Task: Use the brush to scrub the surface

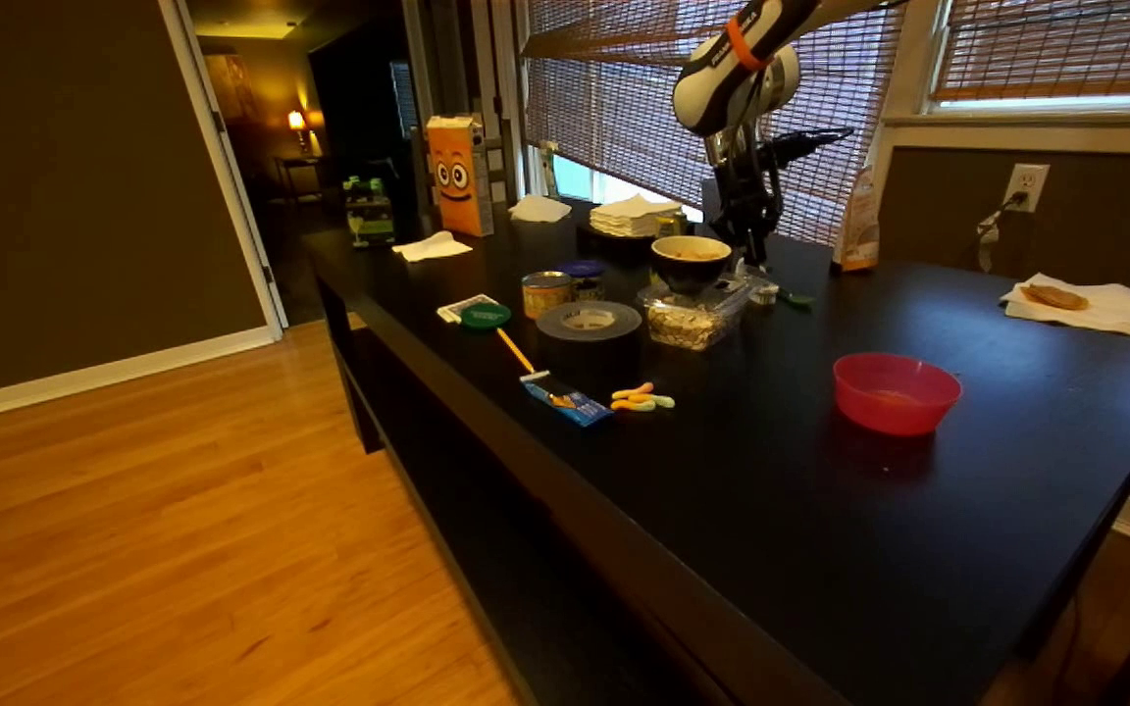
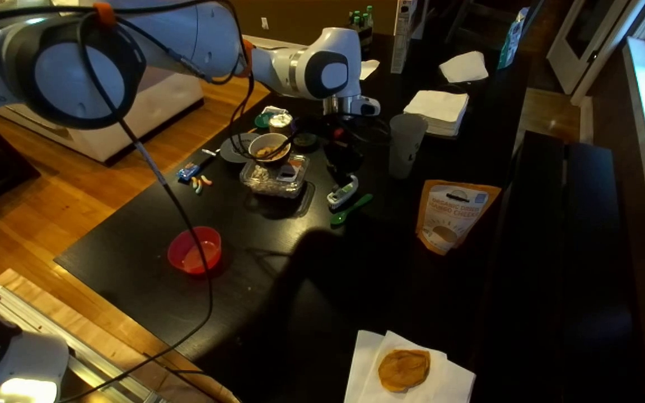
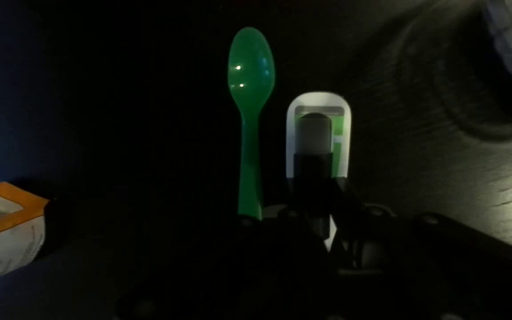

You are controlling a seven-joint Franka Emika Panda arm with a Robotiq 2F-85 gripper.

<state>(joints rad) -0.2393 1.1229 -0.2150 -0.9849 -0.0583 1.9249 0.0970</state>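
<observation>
The small whitish-green brush (image 2: 344, 192) is at the black-brown tabletop (image 2: 132, 235), beside the green spoon (image 2: 350, 210). In an exterior view it shows as a small pale shape (image 1: 764, 293) below my gripper (image 1: 756, 257). In the wrist view the brush (image 3: 339, 146) lies lengthwise under my gripper (image 3: 313, 146), its white rounded end and green top showing past the fingers. The dark fingers come together on its handle, and the gripper looks shut on it. The rest of the brush is hidden by the gripper. I cannot tell whether its bristles touch the tabletop.
A clear plastic box (image 2: 275, 176) with a bowl (image 2: 269, 146) on it stands close beside the brush. A tall cup (image 2: 406, 146) and an orange-white pouch (image 2: 457, 215) stand on the opposite side. The red bowl (image 1: 897, 392) stands farther along the table.
</observation>
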